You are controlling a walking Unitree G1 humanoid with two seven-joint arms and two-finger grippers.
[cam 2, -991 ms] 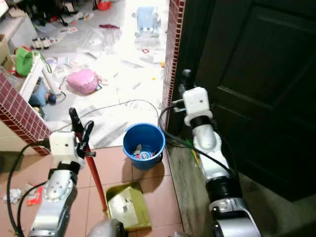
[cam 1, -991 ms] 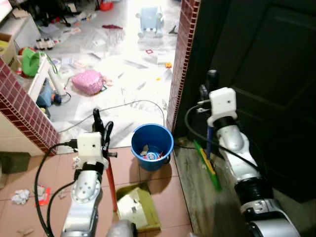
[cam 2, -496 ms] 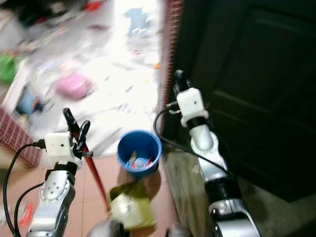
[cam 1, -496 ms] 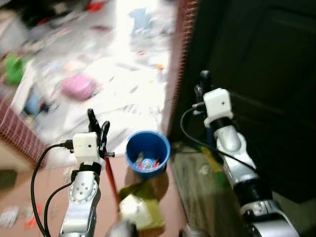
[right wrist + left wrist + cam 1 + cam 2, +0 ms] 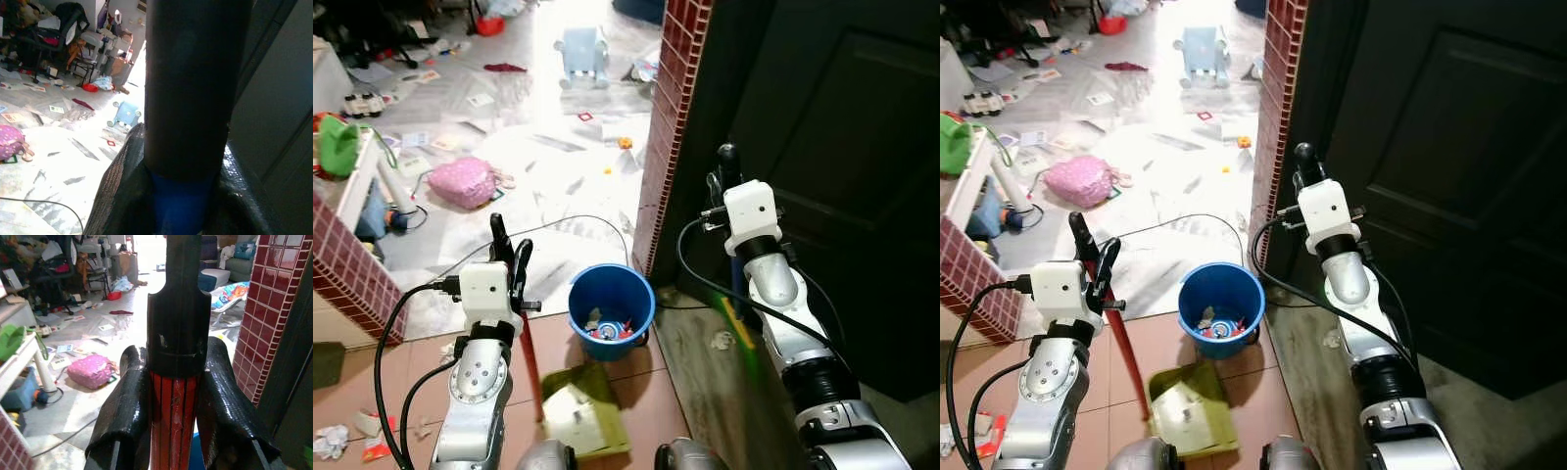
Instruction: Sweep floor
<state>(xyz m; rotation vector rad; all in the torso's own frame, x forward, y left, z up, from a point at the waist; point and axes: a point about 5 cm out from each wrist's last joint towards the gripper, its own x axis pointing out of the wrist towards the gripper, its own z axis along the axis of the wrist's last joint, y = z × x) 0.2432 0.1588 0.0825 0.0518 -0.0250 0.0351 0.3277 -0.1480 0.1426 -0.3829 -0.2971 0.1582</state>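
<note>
My left gripper (image 5: 509,257) is shut on the red handle (image 5: 530,357) of a yellow-green dustpan (image 5: 573,409) that rests on the terracotta tiles in front of me. Up close in the left wrist view, the black fingers (image 5: 124,416) clamp that red handle (image 5: 175,421) just below its black cap. My right gripper (image 5: 720,188) is shut on a broom's blue-and-black handle (image 5: 183,122). The broom's green bristles (image 5: 741,331) are blurred on the dark floor strip by the door. A white paper wad (image 5: 722,340) lies beside the bristles.
A blue bucket (image 5: 612,308) holding trash stands between the arms. A red brick pillar (image 5: 668,127) and a dark door (image 5: 842,147) rise on the right, a low brick wall (image 5: 347,259) on the left. A cable (image 5: 587,211), a pink bag (image 5: 460,183) and litter lie beyond; paper scraps (image 5: 331,441) at lower left.
The camera swung and blurred, then settled a little further forward. Both grippers kept their holds. The broom's bristles have shifted slightly by the paper wad.
</note>
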